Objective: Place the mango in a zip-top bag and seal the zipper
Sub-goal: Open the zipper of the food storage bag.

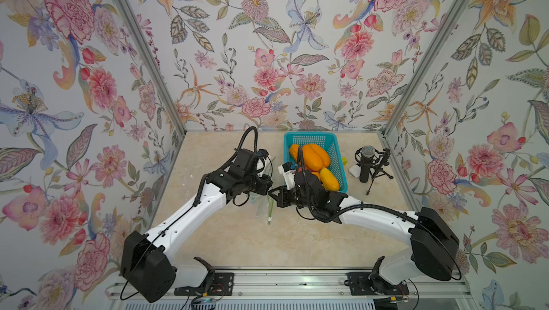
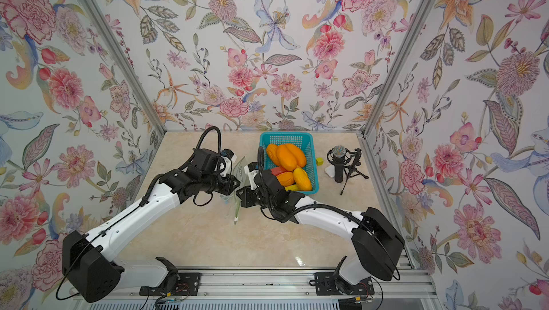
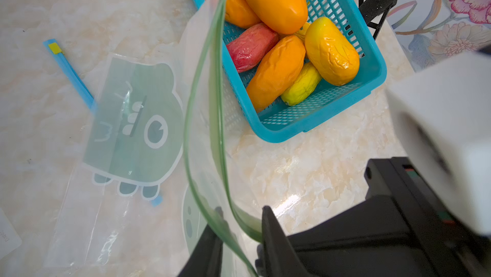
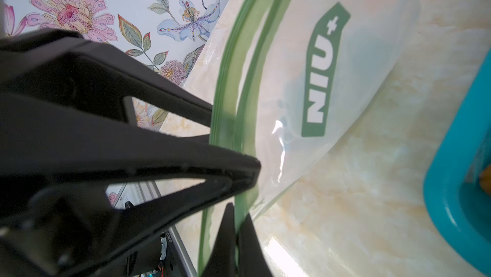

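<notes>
The marble-patterned table is carrying everything, and above its middle the two arms are meeting tip to tip. The left gripper is holding its jaws a little apart, and the green zipper rim of the clear bag is running through the gap between them. The right gripper is facing it with its jaws pressed together on that same green rim, pinching it just beside the left jaws. The bag is standing on edge between the two grippers, its mouth gaping slightly. The blue basket is sitting near the right jaws, on the side away from the left gripper. The mangoes are all lying piled in the basket, orange, yellow and one reddish, none touching either gripper. The bag's green cartoon print is showing on the side of the left jaws away from the basket. A microphone on a small tripod is standing beyond the basket, well apart from both jaws. A blue strip with a yellow tab is lying just past the bag, farther still from the jaws.
</notes>
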